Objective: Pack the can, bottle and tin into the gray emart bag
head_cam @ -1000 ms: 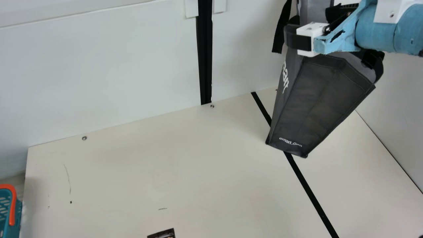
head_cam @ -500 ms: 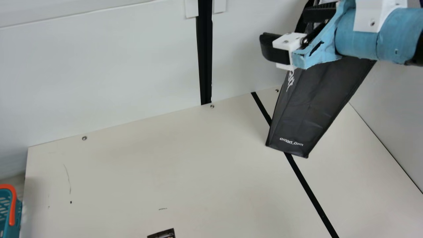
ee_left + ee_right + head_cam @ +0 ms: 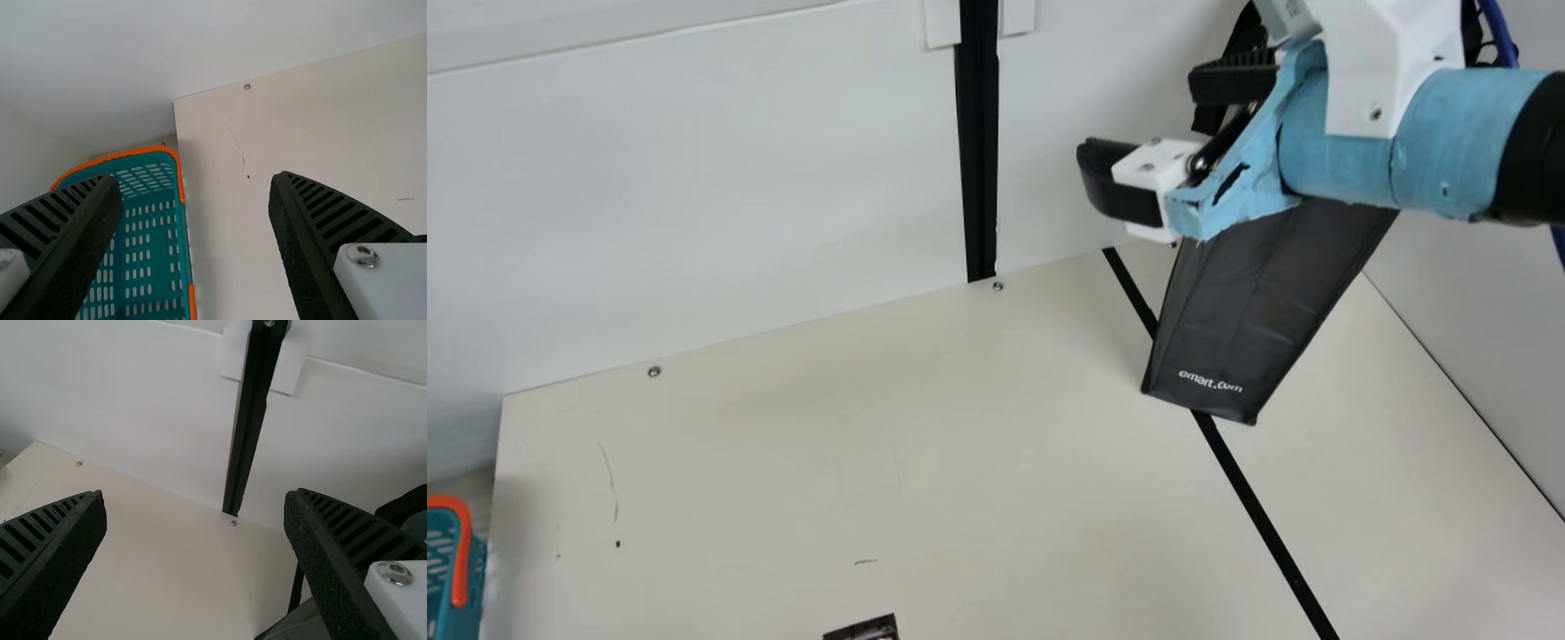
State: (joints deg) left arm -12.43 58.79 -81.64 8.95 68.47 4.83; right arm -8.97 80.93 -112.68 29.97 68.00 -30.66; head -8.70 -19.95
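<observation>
right end effector [image 3: 1140,117] is wide open with nothing in it, partly in front of the gray emart bag [image 3: 1254,320], which sits over the black strip [image 3: 1263,516] on the surface [image 3: 871,462]. left end effector [image 3: 193,181]'s wide open and empty too, near the teal basket [image 3: 147,257].

Dark gray tapered fabric bag [image 3: 1254,311]: sporting white lettering [image 3: 1209,382]!
Teal boxy plastic basket [image 3: 120,267]: slotted, edged in orange!
Flat cream tabletop [image 3: 783,444]: slashed by straight black stripe [image 3: 1255,507]!
</observation>
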